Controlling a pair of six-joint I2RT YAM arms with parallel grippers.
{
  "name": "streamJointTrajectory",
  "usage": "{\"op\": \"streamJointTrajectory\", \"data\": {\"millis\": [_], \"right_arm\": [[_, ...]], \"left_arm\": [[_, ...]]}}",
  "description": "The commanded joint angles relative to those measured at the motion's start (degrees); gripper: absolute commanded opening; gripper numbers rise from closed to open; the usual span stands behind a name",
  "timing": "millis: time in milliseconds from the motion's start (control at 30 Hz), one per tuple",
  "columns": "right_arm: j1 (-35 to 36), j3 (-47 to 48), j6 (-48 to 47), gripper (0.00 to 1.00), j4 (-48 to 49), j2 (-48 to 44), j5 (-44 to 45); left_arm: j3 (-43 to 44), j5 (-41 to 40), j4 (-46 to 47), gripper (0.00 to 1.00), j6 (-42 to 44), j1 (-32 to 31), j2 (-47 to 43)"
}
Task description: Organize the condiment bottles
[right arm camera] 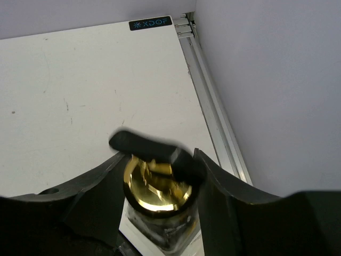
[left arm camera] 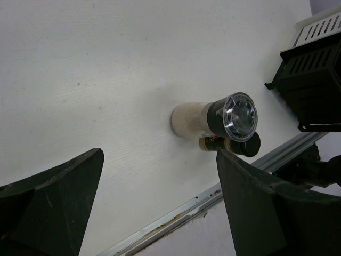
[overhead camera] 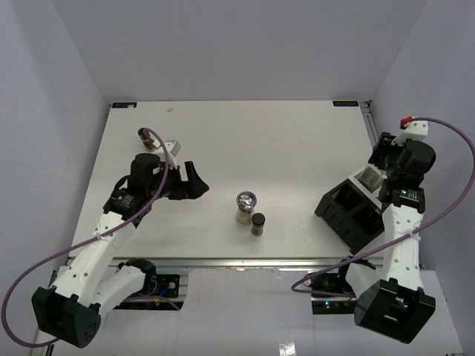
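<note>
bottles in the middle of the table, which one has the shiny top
The taller one, the chrome-topped shaker with a pale body. The small dark jar right beside it, nearer the arms' bases, has a black cap.

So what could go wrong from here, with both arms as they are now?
1. The shaker and the dark jar stand very close; the open left gripper may knock one over while taking the other.
2. The right gripper seems to hold the bottle near its top, by the rack; it may swing or catch the rack's wall.
</note>
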Motion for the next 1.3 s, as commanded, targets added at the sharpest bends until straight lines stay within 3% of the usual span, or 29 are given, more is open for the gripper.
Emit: {"op": "streamJointTrajectory", "data": {"millis": [0,200,467,700,867,967,1100,1267], "right_arm": [[-0.10,1.40,1.34,0.60,2.65,-1.13,-0.38],[-0.10,5.21,1.84,0.83,-1.39,-0.81,-0.91],[-0.10,15.01,1.84,0.96,-12.81,1.11,-3.17],[-0.10,27.17,1.55,0.98,-24.72,4.70,-2.92],[0.84,33.98,4.90,0.98,-26.41,6.59,-12.95],[7.65,37.08,6.53,0.95,-26.55,7.85,-14.83],[21.93,41.52,5.16,0.94,-28.92,10.39,-8.14],[36.85,35.46,5.06,0.94,-27.55,9.30,-8.96]], "left_arm": [[2.38,0.17,-1.28,0.98,0.11,0.27,-3.02],[3.00,0.36,-2.56,0.98,-0.09,0.21,-4.30],[5.41,0.47,-4.36,0.98,-0.51,0.24,-5.13],[6.56,0.21,-5.35,0.98,-1.34,0.27,-5.44],[7.22,0.06,-4.70,0.98,-2.62,0.30,-4.40],[7.68,-0.36,-3.81,0.98,-3.62,0.30,-2.44],[6.41,-1.82,-2.63,0.98,-5.95,0.26,-0.59],[3.32,-5.07,-2.17,0.98,-7.27,0.23,-2.48]]}}
